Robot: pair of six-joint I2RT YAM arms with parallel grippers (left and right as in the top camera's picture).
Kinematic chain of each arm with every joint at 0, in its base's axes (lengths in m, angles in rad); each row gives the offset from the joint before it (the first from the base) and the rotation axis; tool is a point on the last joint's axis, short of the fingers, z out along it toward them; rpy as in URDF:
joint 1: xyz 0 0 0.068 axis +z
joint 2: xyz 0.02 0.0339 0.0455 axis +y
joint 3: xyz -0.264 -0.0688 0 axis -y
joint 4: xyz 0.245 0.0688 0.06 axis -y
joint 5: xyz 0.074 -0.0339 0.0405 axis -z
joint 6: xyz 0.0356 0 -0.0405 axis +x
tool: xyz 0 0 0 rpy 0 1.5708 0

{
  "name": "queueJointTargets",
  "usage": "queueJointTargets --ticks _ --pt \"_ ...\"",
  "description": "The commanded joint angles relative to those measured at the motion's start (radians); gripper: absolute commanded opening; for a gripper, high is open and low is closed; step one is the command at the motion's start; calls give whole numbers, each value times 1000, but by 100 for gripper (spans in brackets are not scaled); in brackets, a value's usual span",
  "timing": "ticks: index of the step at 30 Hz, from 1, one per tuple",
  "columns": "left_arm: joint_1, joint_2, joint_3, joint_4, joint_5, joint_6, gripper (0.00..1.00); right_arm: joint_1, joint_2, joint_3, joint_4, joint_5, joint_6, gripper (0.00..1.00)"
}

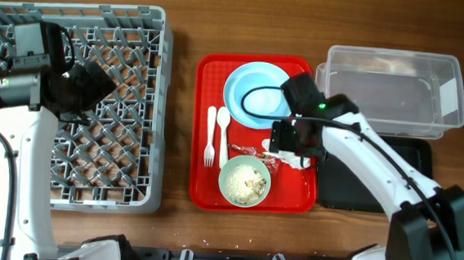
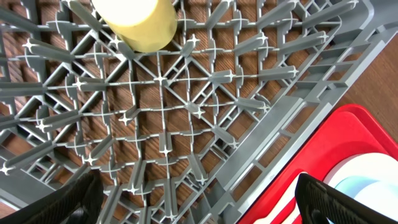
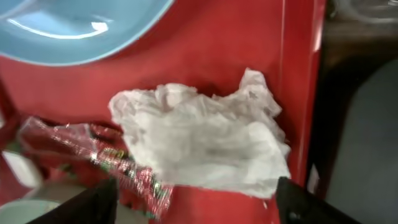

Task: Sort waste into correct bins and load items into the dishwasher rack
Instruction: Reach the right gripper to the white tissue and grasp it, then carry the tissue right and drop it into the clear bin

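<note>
Fingertips of the right tool [image 3: 198, 202], cut off at the frame's edge, are spread wide over the crumpled napkin [image 3: 205, 143] on the red tray [image 3: 236, 56], beside the wrapper [image 3: 93, 152]; overhead, the napkin is partly hidden by that arm [image 1: 377, 169]. Above the rack [image 2: 186, 124] on the wooden desk [image 1: 191, 12], the left tool [image 2: 205, 208] is held apart and empty, and the yellow cup [image 2: 137, 22] inside the rack is half cropped.

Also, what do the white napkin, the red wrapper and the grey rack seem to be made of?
The napkin looks like thin matte paper: soft, irregular creases, no shine. The wrapper seems glossy plastic or foil film: its crinkles catch glints. The rack appears moulded matte grey plastic, with uniform ribs and pegs.
</note>
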Motion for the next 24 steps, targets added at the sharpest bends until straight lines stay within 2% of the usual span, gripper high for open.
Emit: queueJointTargets --ticks 1,2,4,5,6,7,10,15,17,19,21,22,24 --pt "5 -9 12 0 1 -13 100 0 10 -53 68 -12 36 77" --pt "5 -9 12 0 1 -13 100 0 10 -73 93 -10 37 75" --pt "5 -9 12 0 1 -13 100 0 10 -120 164 19 58 65" --pt "5 -9 12 0 1 -13 100 0 10 -127 182 17 55 45" --pt "5 -9 12 0 1 -13 100 0 10 -125 181 17 54 20" --pt "5 -9 12 0 1 -13 100 0 10 -112 171 18 51 4" --pt "5 -9 12 0 1 -13 100 0 -5 -18 83 18 50 4" --pt "5 -9 12 0 1 -13 100 -34 -98 356 -180 190 -11 4" --pt "5 -9 12 0 0 -13 100 -120 -117 437 -192 280 -30 4" --pt "5 -9 12 0 1 -13 100 -257 -113 445 -141 347 -29 4" --pt "5 -9 12 0 1 -13 100 -366 -88 444 -57 347 -93 4" --pt "5 -9 12 0 1 -13 100 -410 -71 444 -19 311 -141 7" --pt "5 -9 12 0 1 -13 100 -479 -23 441 46 220 -194 34"
